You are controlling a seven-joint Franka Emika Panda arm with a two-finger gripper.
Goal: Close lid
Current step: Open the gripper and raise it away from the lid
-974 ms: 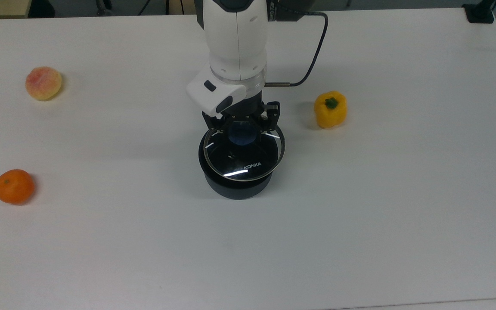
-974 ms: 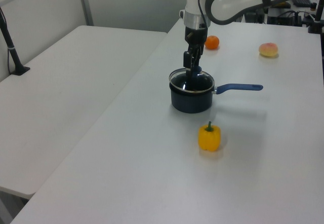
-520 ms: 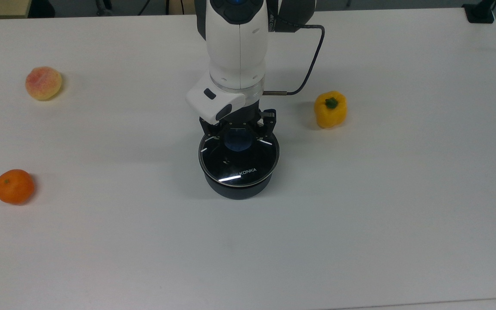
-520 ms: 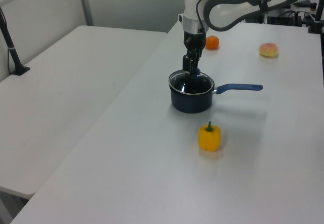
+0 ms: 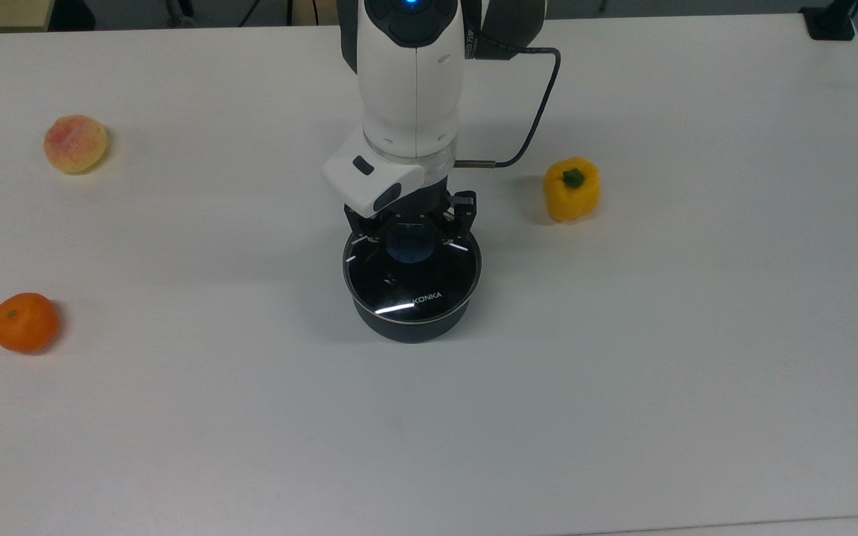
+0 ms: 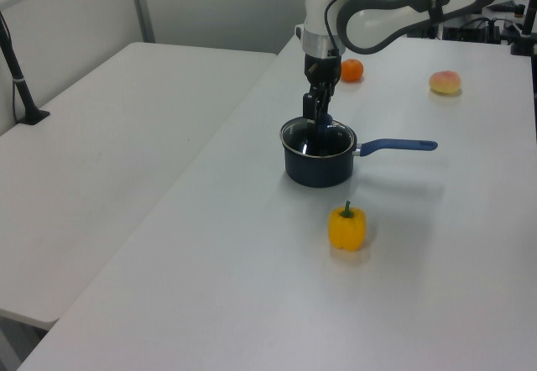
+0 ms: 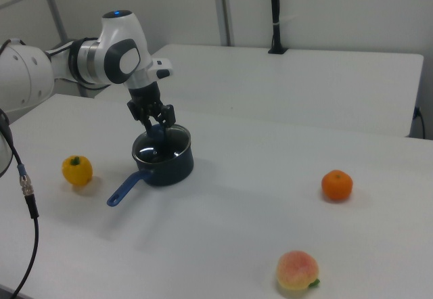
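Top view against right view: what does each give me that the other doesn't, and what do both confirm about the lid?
Top view: the KONKA lettering on the lid, and its rim lined up all round with the pan. Right view: the pan's blue handle, pointing to the right view's lower left, and the lid lying level on the pan. Both: the end effector at the blue knob, with the pepper, orange and peach apart from the pan.
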